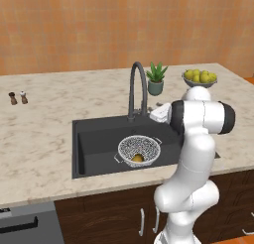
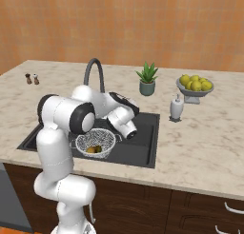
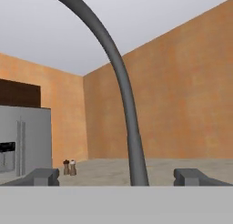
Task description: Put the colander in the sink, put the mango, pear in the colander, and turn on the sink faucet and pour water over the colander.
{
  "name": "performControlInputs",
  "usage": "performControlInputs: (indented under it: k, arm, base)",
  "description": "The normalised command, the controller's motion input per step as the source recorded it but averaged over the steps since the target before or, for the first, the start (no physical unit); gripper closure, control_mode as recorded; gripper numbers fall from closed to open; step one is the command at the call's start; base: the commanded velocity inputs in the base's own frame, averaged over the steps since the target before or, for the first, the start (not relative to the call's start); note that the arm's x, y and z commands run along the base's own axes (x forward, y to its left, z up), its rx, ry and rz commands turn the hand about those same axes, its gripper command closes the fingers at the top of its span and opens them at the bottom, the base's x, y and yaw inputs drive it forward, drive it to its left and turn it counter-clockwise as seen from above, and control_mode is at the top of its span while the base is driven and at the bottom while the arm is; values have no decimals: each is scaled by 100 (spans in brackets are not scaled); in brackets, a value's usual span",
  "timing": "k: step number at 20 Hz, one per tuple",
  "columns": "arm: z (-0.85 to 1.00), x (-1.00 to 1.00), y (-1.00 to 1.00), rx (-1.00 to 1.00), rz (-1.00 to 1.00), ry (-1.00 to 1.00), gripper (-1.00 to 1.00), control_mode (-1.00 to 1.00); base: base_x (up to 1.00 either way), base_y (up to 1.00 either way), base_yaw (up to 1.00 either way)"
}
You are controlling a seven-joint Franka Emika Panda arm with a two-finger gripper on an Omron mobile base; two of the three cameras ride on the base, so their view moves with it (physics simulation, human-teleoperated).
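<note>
So my jaws are spread wide apart with nothing between them, and in the hand view the sink faucet rises right in the gap, its dark gooseneck curving up and over to the top left. From the right base view my hand hangs over the sink on its right side, near the base of that faucet. Just in front of it the colander sits inside the dark basin, towards the front, with yellowish fruit in the bottom; I can't tell how many pieces or which is which through the mesh. No water coming out that I can see. Back on the bench, behind the sink, there's a small potted plant, a white soap dispenser beside the basin, a footed bowl of yellow fruit further right, and two little shakers way off left.
</note>
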Motion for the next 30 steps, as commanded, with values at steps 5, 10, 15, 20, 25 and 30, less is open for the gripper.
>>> performControlInputs:
  k: [5, 10, 15, 20, 25, 30]
  arm:
    - [-14, 57, 25, -1, 0, 9, -100, -100]
    - [-18, 60, 10, 0, 0, 6, -100, -100]
    - [-22, 53, 0, 0, 0, 0, -100, -100]
    - [-40, 31, 0, 0, 0, 0, -100, -100]
    - [-20, 31, -4, 0, 0, 0, -100, -100]
    - [0, 33, -3, 1, 1, 0, -100, -100]
  base:
    - [0, 0, 0]
    - [0, 0, 0]
    - [0, 0, 0]
    - [0, 0, 0]
    - [0, 0, 0]
    - [0, 0, 0]
